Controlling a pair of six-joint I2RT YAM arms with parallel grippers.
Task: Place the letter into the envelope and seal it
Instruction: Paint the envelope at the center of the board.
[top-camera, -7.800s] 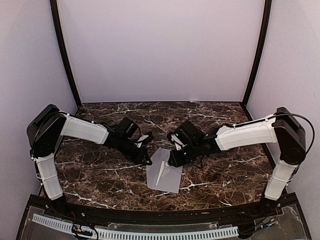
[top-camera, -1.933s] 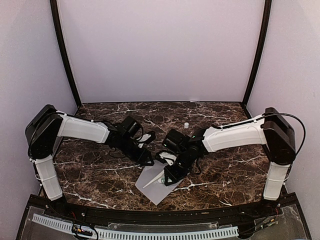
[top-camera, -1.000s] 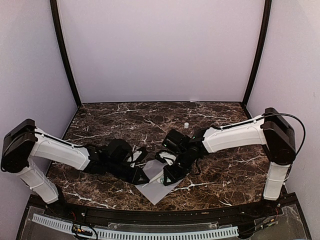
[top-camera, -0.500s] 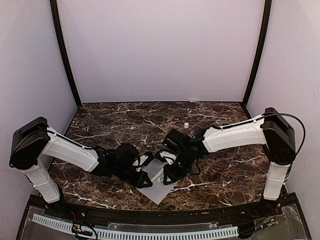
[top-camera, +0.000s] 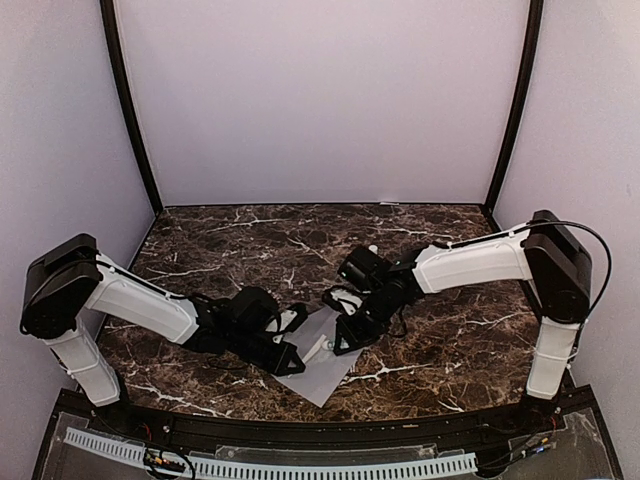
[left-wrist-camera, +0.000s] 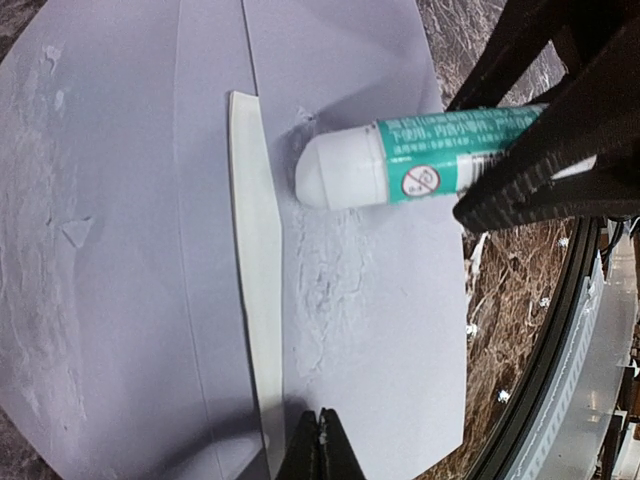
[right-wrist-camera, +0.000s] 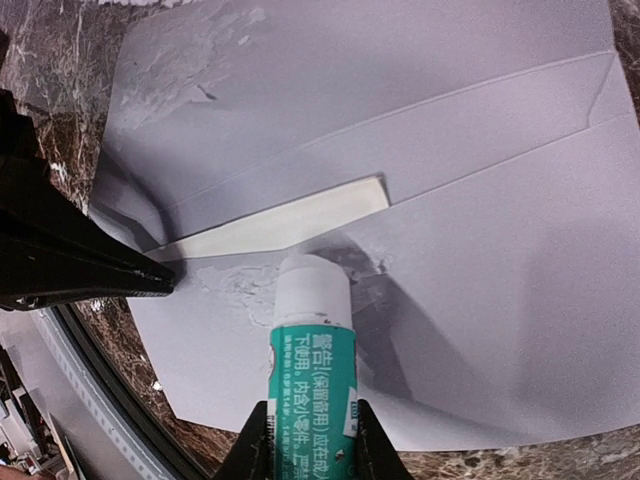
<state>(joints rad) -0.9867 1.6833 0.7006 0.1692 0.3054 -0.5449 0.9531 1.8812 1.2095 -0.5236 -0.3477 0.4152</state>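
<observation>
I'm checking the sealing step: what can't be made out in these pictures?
- Most of the letter: right wrist view, covered by the envelope; only a strip shows.
- Rear of the glue stick: same view, cut by the bottom edge, within the right gripper.
- Whether the left gripper pinches paper: left wrist view, shut tips hide it.

Marble table (dark, white-veined), glue stick

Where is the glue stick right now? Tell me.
In the right wrist view, the glue stick is clamped in the right gripper. Its white tip touches the envelope, just beside the exposed cream strip of the letter.
</observation>
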